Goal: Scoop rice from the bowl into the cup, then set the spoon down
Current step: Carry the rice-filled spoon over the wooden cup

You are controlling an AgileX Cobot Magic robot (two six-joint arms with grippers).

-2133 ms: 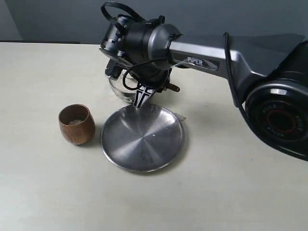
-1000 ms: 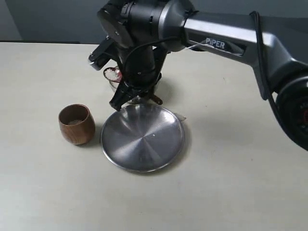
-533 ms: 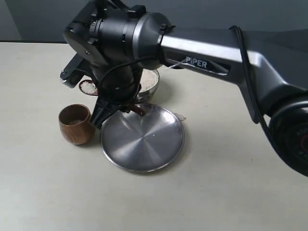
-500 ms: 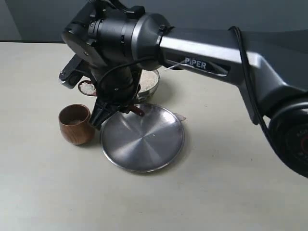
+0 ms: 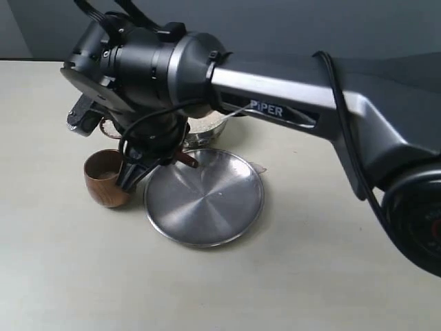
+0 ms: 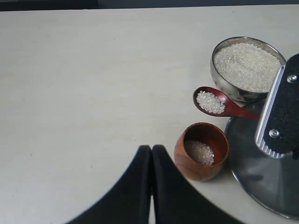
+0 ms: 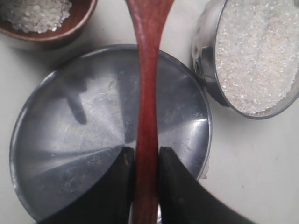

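Observation:
My right gripper (image 7: pixel 146 151) is shut on the handle of the reddish-brown wooden spoon (image 7: pixel 147 88), above the flat steel plate. In the left wrist view the spoon's head (image 6: pixel 210 101) holds a heap of white rice and hovers level between the bowl and the cup, close to the cup's rim. The shiny steel bowl (image 6: pixel 246 67) is nearly full of rice (image 7: pixel 254 51). The dark-brown wooden cup (image 6: pixel 202 150) has a little rice at its bottom. In the exterior view the right arm's wrist hides most of the bowl and part of the cup (image 5: pixel 102 181). My left gripper (image 6: pixel 151 150) is shut on nothing.
A wide flat steel plate (image 5: pixel 204 200) lies on the pale table right beside the cup and in front of the bowl. The right arm (image 5: pixel 275 103) reaches across from the right, over the bowl. A small scrap (image 5: pixel 260 167) lies at the plate's right rim.
The right gripper lifted the spoon, loaded with rice, out of the bowl. It carried the spoon leftwards, and the head is now close to the cup. Cup, bowl and plate have not moved.

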